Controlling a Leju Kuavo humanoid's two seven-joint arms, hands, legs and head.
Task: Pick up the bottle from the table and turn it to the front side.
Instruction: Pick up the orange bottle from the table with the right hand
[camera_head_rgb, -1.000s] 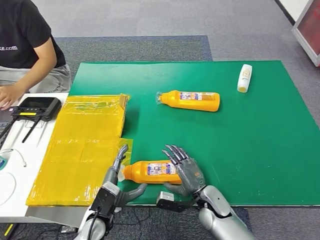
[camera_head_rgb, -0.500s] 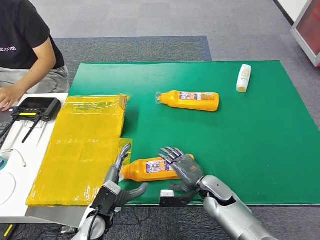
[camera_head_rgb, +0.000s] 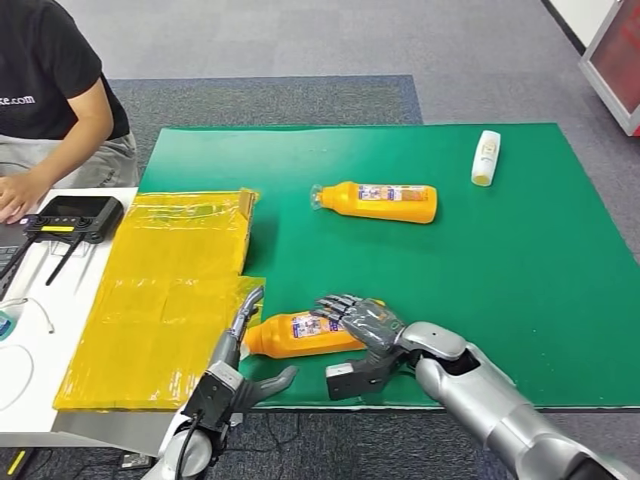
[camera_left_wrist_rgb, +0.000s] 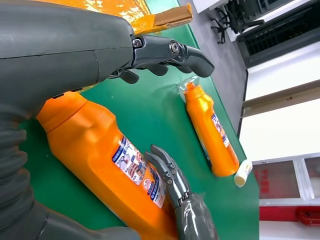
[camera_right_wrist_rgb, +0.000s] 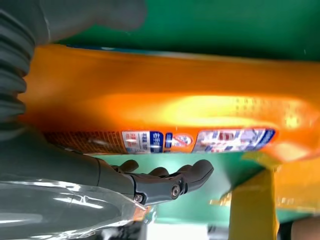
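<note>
Reaching over the near orange bottle (camera_head_rgb: 306, 334) lying by the green mat's (camera_head_rgb: 528, 260) front edge, the right hand (camera_head_rgb: 362, 325) drapes its fingers without a firm grip — the left hand (camera_head_rgb: 241, 370) waits unclenched — needing a fuller wrap before lifting.

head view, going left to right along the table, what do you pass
black router → yellow plastic sheet → left hand → near orange bottle → right hand → white bottle
</note>
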